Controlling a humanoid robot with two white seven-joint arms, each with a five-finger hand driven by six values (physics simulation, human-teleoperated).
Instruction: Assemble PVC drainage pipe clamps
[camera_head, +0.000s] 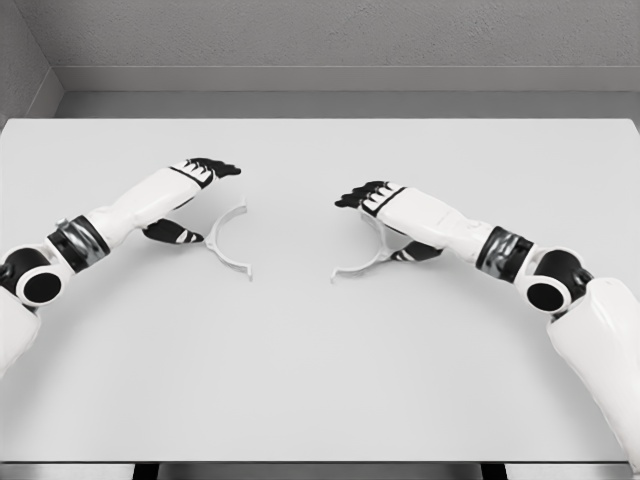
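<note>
Near desk (320, 400), pale grey, bare and wide: plenty of room. Mid-desk, two thin white plastic half-ring clamp pieces, well apart. Left clamp half (228, 243) sits between thumb and fingers of left hand (190, 200); right clamp half (362, 262) lies partly under right hand (385, 222). Both hands are cupped around the pieces; firm grasp or loose, cannot tell. Risk, judged: thin arcs could pivot or slip if pinched off-centre, so ends misalign on joining. Far edge and wall well clear.
</note>
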